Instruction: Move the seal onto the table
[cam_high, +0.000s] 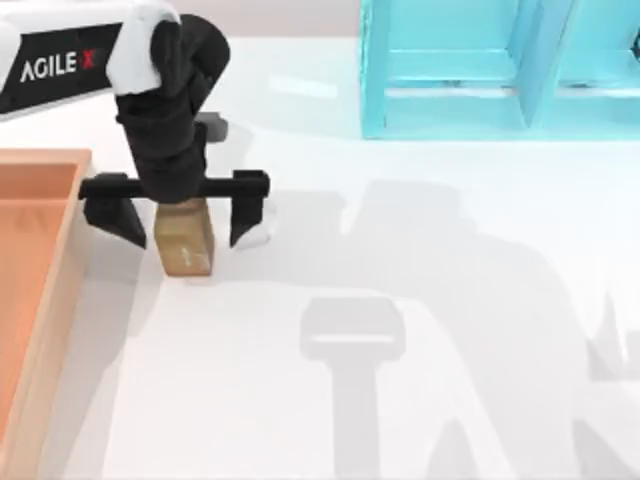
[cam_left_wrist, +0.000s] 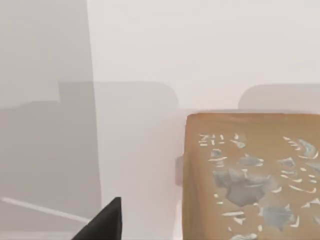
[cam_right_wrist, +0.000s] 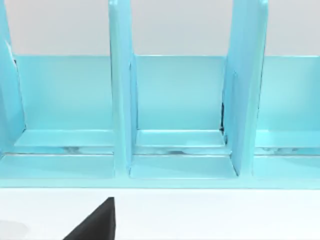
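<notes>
the seal (cam_high: 186, 241) rests on the white surface (cam_high: 400, 300), just at 3 o'clock of the wooden tray (cam_high: 45, 290), while the left pincer (cam_high: 180, 222) straddles it, fingers spread (apparently letting go).

Tan seal (cam_left_wrist: 250, 175) with pale mark, on white table (cam_left_wrist: 200, 50), black fingertip (cam_left_wrist: 107, 222) nearby

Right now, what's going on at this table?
The left gripper is over the seal, fingers spread wide on either side of it and not touching it. The seal sits on the white table, just right of the wooden tray. In the left wrist view its patterned face sits close up. The right wrist view faces the turquoise shelf unit.
</notes>
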